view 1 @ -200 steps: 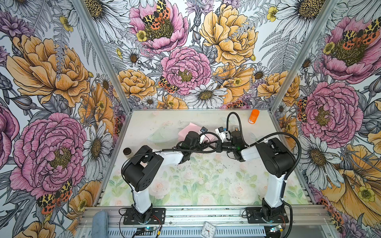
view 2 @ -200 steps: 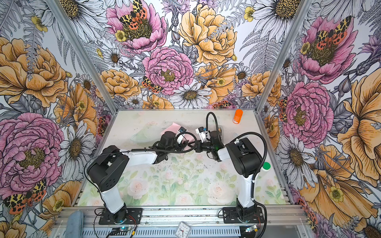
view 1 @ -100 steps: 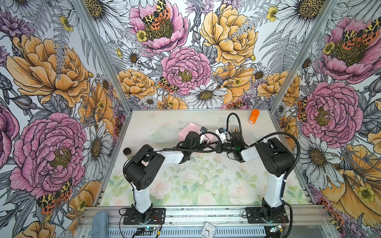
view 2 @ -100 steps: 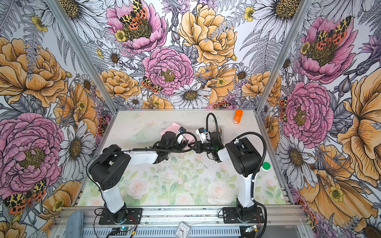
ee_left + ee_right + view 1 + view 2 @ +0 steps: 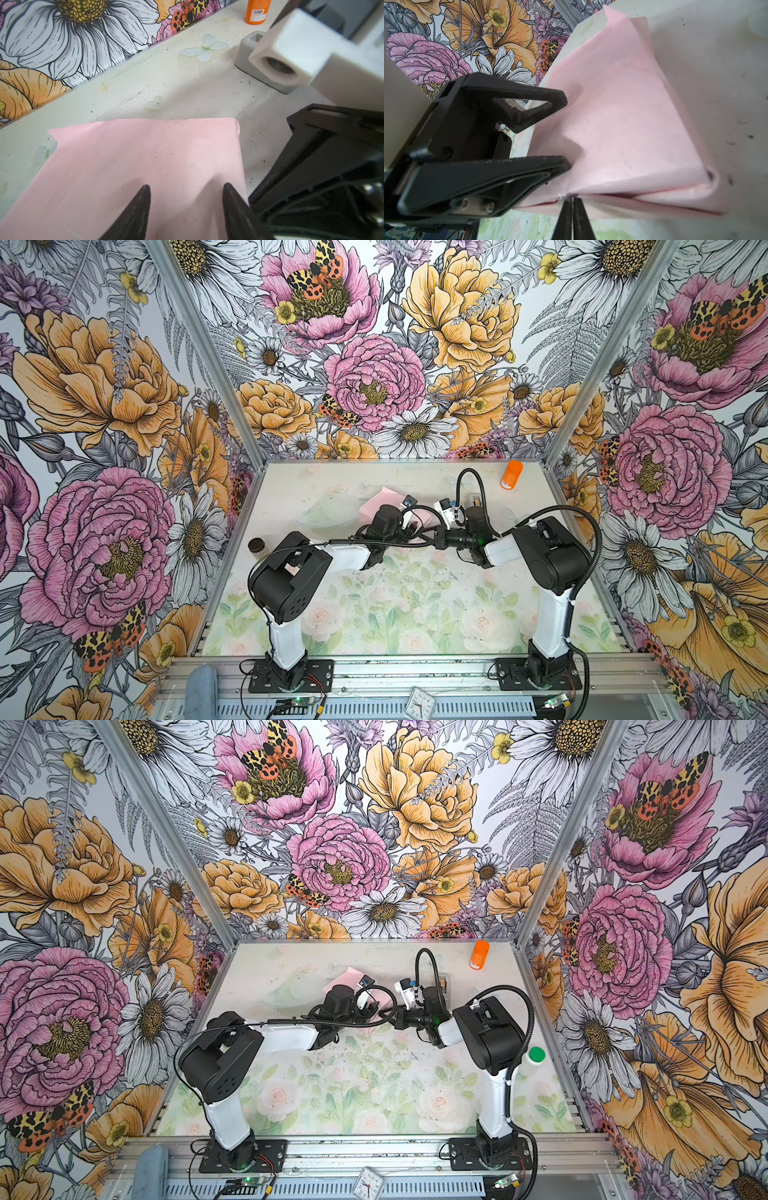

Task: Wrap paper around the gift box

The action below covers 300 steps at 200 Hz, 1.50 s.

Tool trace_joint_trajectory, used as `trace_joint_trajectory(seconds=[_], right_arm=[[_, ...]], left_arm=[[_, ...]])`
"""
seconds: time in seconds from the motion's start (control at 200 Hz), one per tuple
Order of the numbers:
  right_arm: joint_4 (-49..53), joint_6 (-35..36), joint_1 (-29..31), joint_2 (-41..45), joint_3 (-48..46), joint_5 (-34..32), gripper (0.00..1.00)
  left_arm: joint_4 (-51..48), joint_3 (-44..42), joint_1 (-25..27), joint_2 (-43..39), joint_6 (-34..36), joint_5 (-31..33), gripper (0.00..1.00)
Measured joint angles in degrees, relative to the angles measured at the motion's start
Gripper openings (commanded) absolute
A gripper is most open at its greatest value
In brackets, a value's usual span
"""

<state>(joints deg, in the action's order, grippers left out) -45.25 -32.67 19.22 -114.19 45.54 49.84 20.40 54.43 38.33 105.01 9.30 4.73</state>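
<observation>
- resting on the pale pink creased paper sheet (image 5: pixel 145 155), the left tool (image 5: pixel 186 188) has its black tips spread apart, gripping nothing
- right tool (image 5: pixel 572 200) clenched on the sheet's folded edge
- sheet lies tented mid-back on the floral-printed bench (image 5: pixel 415 605), between both tools

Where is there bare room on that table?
Bare: the table's near half between the arm bases, and the far-left corner beyond the paper. Crowded: the middle, where the left pincer and right pincer meet on the paper, and far right by dispenser and orange bottle.
</observation>
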Motion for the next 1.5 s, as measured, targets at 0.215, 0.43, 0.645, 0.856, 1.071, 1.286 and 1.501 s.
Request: trace_joint_trajectory(seconds=[0.215,0.43,0.645,0.856,1.071,1.286,1.501], right_arm=[[-0.5,-0.7,0.0,-0.5,0.0,-0.1,0.05],[-0.9,-0.9,0.0,-0.7,0.0,-0.2,0.02],[-1.0,-1.0,0.0,-0.9,0.0,-0.3,0.00],[-1.3,-1.0,0.0,-0.9,0.0,-0.3,0.00],[-1.4,-1.0,0.0,-0.9,0.0,-0.3,0.00],[-1.4,-1.0,0.0,-0.9,0.0,-0.3,0.00],[-1.4,-1.0,0.0,-0.9,0.0,-0.3,0.00]], left_arm=[[0.0,0.0,0.0,0.0,0.0,0.0,0.57],[0.0,0.0,0.0,0.0,-0.2,0.0,0.61],[0.4,-1.9,0.0,-1.9,-0.3,-0.1,0.74],[1.0,-4.3,0.5,-5.8,3.1,0.0,0.90],[1.9,-7.0,2.9,-6.6,11.2,1.7,0.99],[1.9,-7.8,4.3,-6.5,17.4,5.6,0.99],[0.0,-6.6,4.7,-3.9,18.3,9.7,0.98]])
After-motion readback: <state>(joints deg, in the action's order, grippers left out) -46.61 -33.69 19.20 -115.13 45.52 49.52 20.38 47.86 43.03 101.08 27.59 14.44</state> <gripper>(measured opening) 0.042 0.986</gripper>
